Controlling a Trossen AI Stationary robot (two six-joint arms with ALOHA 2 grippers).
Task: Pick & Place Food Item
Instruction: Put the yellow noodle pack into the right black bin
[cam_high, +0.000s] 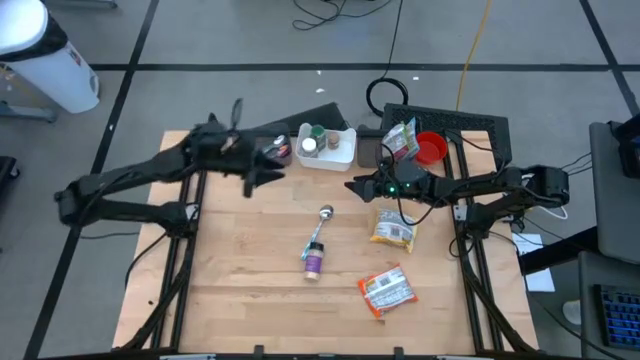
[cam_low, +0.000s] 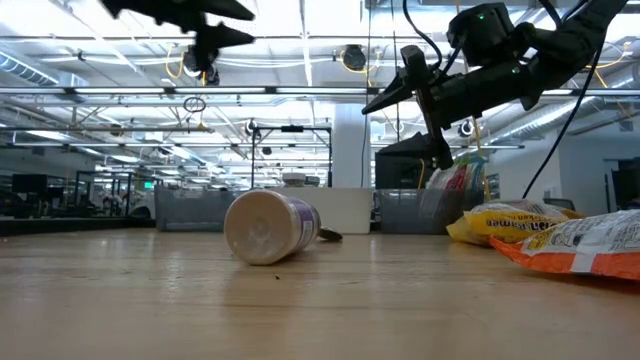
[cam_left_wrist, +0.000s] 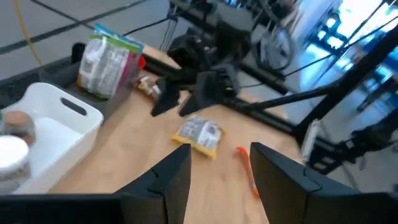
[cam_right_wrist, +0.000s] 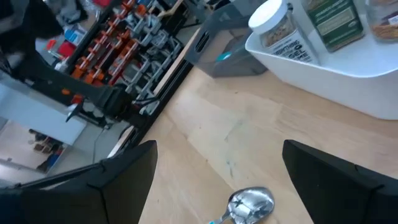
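A yellow snack bag (cam_high: 392, 228) and an orange snack bag (cam_high: 385, 290) lie flat on the wooden table's right half. A purple jar (cam_high: 313, 262) lies on its side mid-table, with a metal spoon (cam_high: 325, 213) just beyond it. A white bin (cam_high: 328, 145) holding jars stands at the far edge. My right gripper (cam_high: 355, 186) hovers open and empty above the table, between the bin and the yellow bag; the spoon (cam_right_wrist: 252, 202) lies below it. My left gripper (cam_high: 262, 160) hovers open and empty, high up, left of the bin.
A green food bag (cam_high: 400, 140) and a red bowl (cam_high: 430, 150) sit at the back right beside a black tray (cam_high: 470, 122). In the low view the jar (cam_low: 270, 227) lies in front and both bags (cam_low: 560, 235) at the right. Bare wood shows at the near left.
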